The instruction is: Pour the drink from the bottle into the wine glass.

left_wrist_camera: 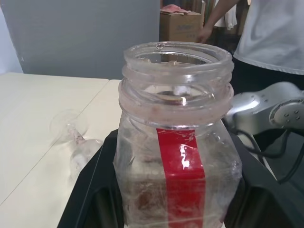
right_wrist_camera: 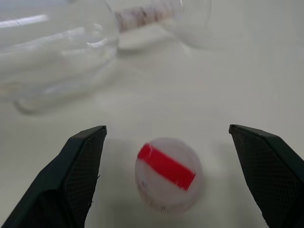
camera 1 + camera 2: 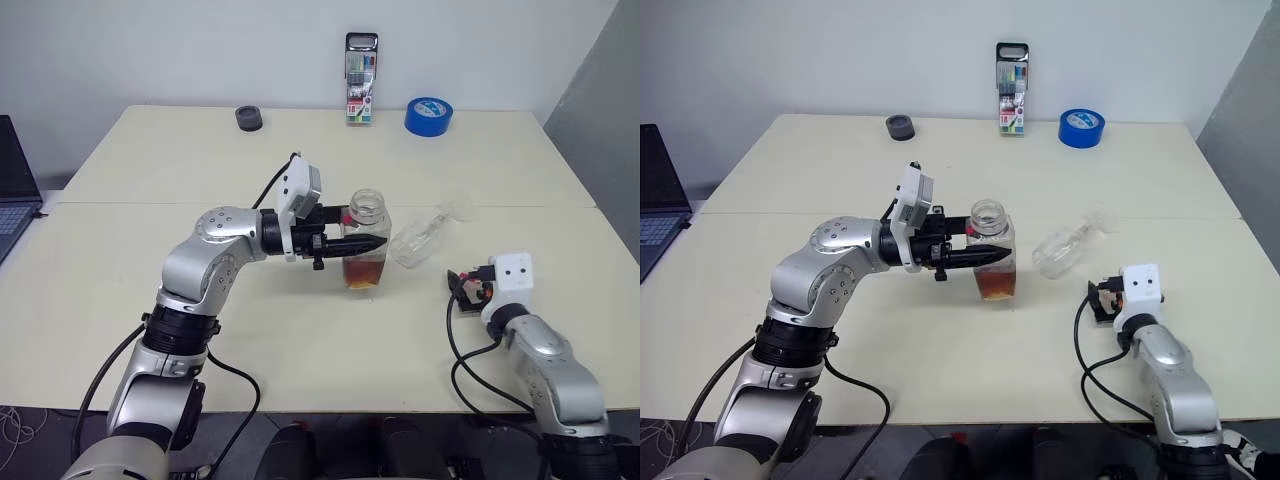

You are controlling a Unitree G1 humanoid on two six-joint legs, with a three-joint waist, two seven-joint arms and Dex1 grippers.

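The bottle (image 3: pixel 366 238) stands upright just above the table with its wide neck uncapped and a red label strip (image 1: pixel 181 171) on its side. The drink (image 3: pixel 363 270) fills its lower part, reddish-brown. My left gripper (image 3: pixel 380 243) reaches in level from the left and is shut on the bottle's body. The wine glass (image 3: pixel 420 240) lies on its side on the table just right of the bottle, empty. My right gripper (image 2: pixel 166 129) sits low at the table's right, open, with the bottle's cap (image 2: pixel 166 173) lying on the table between its fingers, untouched.
A marker pack (image 3: pixel 361 78), a blue tape roll (image 3: pixel 428 116) and a small dark round object (image 3: pixel 249 118) stand along the table's far edge. A laptop (image 3: pixel 15 190) is at the left edge. A person (image 1: pixel 270 33) stands beyond the table's right side.
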